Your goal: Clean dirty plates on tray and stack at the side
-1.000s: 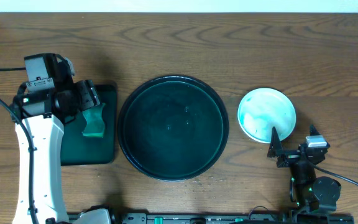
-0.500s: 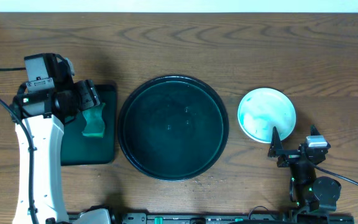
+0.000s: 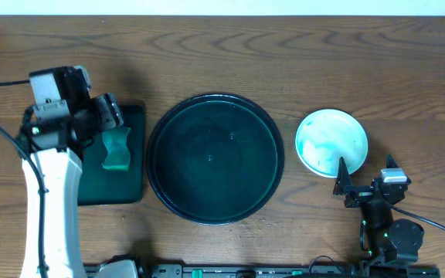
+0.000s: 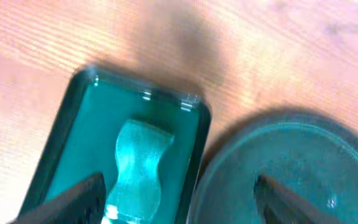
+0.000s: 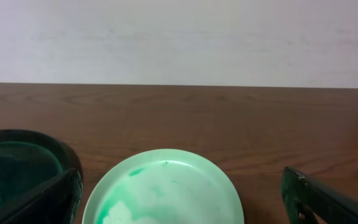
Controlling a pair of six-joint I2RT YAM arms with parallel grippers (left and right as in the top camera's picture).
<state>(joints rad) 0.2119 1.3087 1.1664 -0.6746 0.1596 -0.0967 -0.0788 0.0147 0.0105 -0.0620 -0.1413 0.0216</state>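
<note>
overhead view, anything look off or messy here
One thing: the white plate, on the table right of the round tray, shows teal-green smears across its face, so it looks dirty. The round tray holds no plates. The sponge lies in the rectangular tray; nothing looks spilled or broken.

Black-green tray [image 3: 215, 189], white plate [image 3: 331, 142] with teal smears, teal sponge [image 3: 117, 149] on dark-green rectangular tray [image 3: 126, 187], brown wood-grain table [image 3: 284, 62].
</note>
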